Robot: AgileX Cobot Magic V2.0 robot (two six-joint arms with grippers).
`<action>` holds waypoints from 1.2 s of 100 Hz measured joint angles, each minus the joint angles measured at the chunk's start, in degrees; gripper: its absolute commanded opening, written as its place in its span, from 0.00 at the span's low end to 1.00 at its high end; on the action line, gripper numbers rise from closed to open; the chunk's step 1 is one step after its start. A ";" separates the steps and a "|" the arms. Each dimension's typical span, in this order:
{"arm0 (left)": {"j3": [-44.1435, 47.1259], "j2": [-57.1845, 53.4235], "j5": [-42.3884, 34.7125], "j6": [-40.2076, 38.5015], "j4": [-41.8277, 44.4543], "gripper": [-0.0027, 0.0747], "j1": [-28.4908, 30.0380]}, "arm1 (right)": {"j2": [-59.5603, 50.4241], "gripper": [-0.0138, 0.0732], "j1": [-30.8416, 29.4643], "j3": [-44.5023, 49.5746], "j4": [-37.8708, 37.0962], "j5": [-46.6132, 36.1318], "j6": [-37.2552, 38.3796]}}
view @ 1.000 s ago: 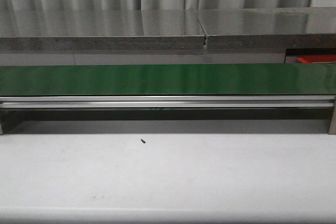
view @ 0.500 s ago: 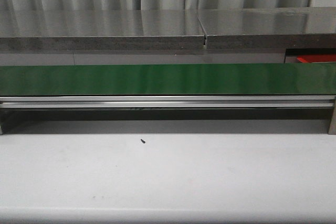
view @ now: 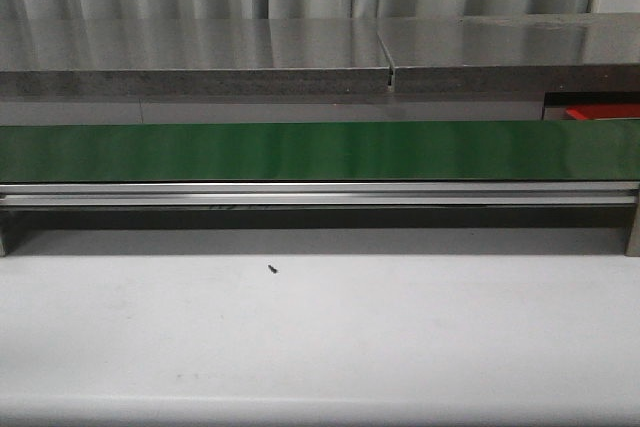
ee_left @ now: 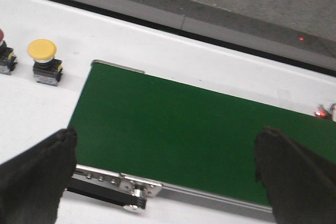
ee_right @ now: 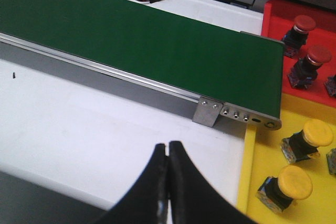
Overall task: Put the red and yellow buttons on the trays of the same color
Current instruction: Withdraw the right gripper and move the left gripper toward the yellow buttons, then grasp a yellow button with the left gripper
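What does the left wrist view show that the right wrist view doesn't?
Only the left wrist view: a yellow button and the edge of a red button standing on the white table beside the belt's end, with the left gripper open. Only the right wrist view: a red tray and a yellow tray holding matching buttons, with the right gripper shut. Both: the bare green belt.

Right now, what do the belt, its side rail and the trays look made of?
Belt: green, smooth, slight sheen, likely PVC or rubber. Side rail: bare silvery metal, probably aluminium, with a screwed end bracket. Red tray and yellow tray: opaque, uniformly coloured, apparently moulded plastic.
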 measured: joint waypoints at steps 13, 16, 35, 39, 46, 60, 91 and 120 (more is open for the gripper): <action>-5.58 8.28 0.36 -0.09 0.00 0.89 4.37 | 0.00 0.08 0.00 0.00 0.00 0.00 0.00; -6.73 10.50 0.36 -0.09 0.00 0.89 5.53 | 0.00 0.08 0.00 0.00 0.00 0.00 0.00; -14.94 22.60 2.43 -0.09 0.00 0.89 10.65 | 0.00 0.08 0.00 0.00 0.00 0.00 0.00; -16.68 24.76 2.79 -0.09 0.00 0.89 11.43 | 0.00 0.08 0.00 0.00 0.00 0.00 0.00; -19.42 28.95 3.07 -0.09 0.00 0.89 12.46 | 0.00 0.08 0.00 0.00 0.00 0.00 0.00; -24.76 36.77 4.54 0.62 0.00 0.89 13.56 | 0.00 0.08 0.00 0.00 0.00 0.00 0.00; -34.97 49.94 7.66 1.87 0.00 0.89 13.65 | 0.00 0.08 0.00 0.00 0.00 0.00 0.00; -42.87 56.44 7.79 1.91 0.00 0.89 13.65 | 0.00 0.08 0.00 0.00 0.00 0.00 0.00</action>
